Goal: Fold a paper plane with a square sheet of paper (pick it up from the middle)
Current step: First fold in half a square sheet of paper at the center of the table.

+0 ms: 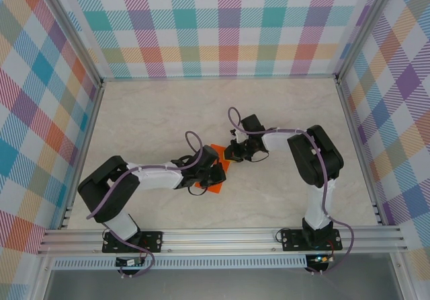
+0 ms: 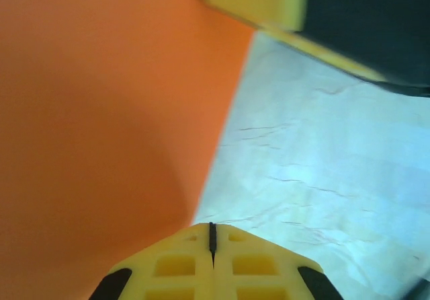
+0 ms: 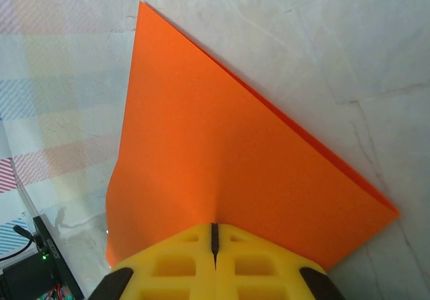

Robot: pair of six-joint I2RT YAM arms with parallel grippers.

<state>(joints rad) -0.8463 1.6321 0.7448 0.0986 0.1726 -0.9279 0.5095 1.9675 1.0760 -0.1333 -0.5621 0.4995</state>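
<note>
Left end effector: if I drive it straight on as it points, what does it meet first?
Likely the paper, whose edge crosses just ahead of the left end effector; beyond it sits a finger of the right end effector. Depth is unclear.

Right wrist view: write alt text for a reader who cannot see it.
A folded sheet of orange paper, triangular with a sharp corner pointing up, takes the middle of the frame. The yellow right gripper at the bottom is shut on its near edge, over a pale marbled table.
</note>
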